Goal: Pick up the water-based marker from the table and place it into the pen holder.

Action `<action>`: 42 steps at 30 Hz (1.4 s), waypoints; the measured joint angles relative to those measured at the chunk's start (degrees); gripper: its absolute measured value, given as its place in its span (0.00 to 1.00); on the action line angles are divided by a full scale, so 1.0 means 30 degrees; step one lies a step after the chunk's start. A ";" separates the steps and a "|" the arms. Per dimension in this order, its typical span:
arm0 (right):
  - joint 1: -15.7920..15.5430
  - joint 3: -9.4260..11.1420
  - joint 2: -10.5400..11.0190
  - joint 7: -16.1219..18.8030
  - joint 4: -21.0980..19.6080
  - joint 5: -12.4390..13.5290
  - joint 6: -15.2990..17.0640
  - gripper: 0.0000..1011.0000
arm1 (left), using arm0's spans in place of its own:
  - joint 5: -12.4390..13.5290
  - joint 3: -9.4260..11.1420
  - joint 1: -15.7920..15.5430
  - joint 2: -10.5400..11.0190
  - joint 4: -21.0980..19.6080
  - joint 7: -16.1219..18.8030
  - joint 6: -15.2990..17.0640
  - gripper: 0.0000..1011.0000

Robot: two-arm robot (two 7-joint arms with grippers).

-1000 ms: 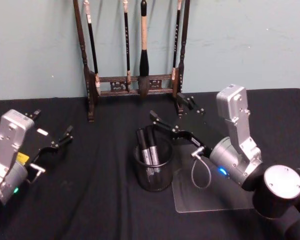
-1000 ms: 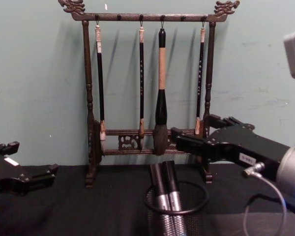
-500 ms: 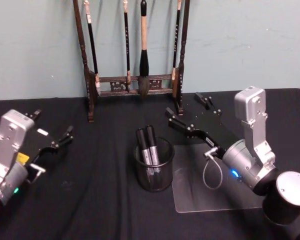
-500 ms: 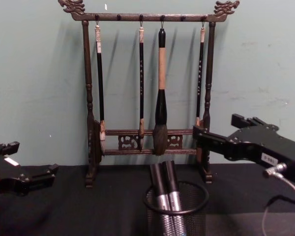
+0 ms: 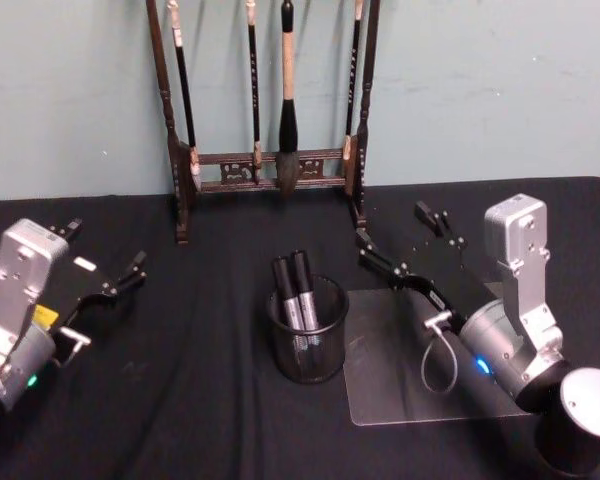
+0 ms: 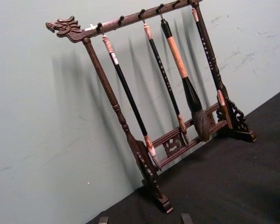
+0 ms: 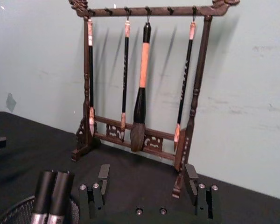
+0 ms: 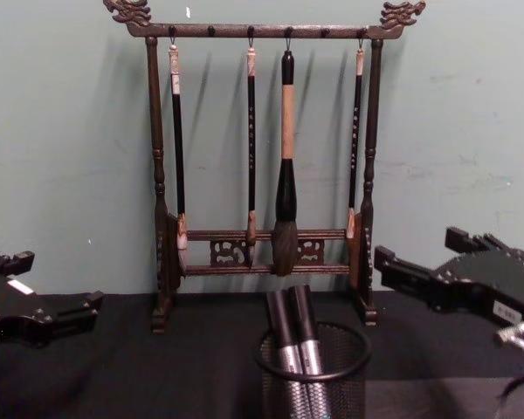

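Two markers [image 5: 298, 292] in pen holder [image 5: 307, 355]

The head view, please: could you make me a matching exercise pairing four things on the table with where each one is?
Things:
1. markers
2. right hand
3. left hand
4. brush rack

Places:
A. at the back of the table, against the wall
B. open, over the table's left side
C. standing inside the pen holder
D. open, above the clear sheet to the right of the pen holder

Pairs: 1-C, 2-D, 3-B, 4-A
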 joint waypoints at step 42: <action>-0.0427 0.0857 -0.0733 0.0052 0.1776 -0.0053 0.0203 0.99 | -0.0001 0.0000 0.0000 0.0000 0.0001 0.0000 0.0000 1.00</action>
